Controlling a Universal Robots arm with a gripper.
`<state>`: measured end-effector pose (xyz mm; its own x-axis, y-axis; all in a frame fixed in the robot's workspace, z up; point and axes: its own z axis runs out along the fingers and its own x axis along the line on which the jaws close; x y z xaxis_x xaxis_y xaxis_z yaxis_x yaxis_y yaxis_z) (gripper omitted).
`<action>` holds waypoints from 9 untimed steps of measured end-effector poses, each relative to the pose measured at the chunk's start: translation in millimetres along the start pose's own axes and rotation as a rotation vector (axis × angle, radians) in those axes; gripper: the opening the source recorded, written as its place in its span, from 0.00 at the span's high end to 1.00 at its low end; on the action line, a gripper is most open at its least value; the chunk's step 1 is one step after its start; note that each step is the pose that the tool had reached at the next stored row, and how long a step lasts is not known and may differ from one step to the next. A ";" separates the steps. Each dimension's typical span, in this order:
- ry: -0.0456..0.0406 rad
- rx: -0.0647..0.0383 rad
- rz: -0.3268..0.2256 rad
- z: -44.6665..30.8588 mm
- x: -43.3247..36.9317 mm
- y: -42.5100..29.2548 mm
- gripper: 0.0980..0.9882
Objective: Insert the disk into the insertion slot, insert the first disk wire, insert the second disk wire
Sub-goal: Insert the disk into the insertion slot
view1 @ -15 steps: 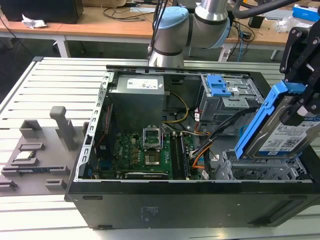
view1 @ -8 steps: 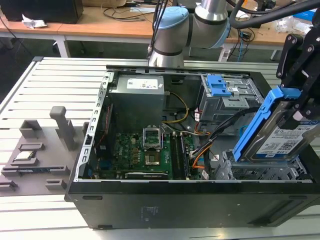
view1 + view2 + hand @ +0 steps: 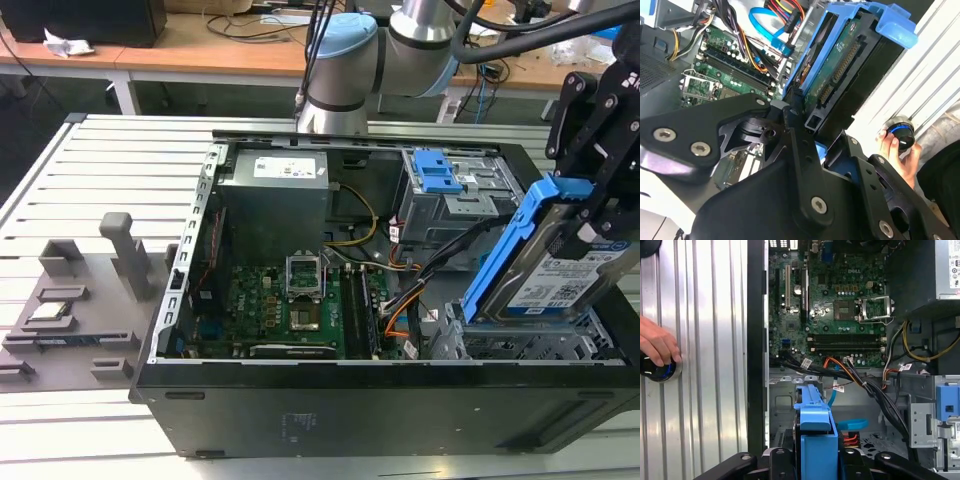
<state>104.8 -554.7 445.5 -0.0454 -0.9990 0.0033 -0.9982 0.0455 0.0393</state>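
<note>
The ribbed grey metal bench [image 3: 100,165] carries an open black computer case [image 3: 350,405]. At the exterior view's right, the black gripper [image 3: 592,205] has its fingers clamped on the blue-framed silver disk [image 3: 565,285], which is tilted with its lower end at the mouth of the silver perforated insertion slot [image 3: 545,347].

A pale metal table [image 3: 70,170] with long slats spreads across the foreground. Behind it stand wooden desks [image 3: 190,50] on white legs [image 3: 126,95], strewn with cables [image 3: 250,25], above a dark floor [image 3: 45,110]. The light is even.
</note>
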 end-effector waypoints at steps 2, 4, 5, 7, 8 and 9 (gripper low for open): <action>-0.0001 0.000 0.000 1.5 -2.5 0.8 0.70; -0.0003 0.000 0.000 3.3 -2.6 1.9 0.70; -0.0002 0.000 0.000 4.2 -2.6 1.9 0.70; 0.0000 0.000 0.000 6.0 -2.7 1.9 0.70; -0.0002 0.000 0.000 7.0 -2.7 1.9 0.70; -0.0001 0.000 0.000 8.1 -2.7 1.9 0.70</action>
<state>102.7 -551.9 437.4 -0.0454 -0.9990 0.0031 -0.9982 0.0455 0.0393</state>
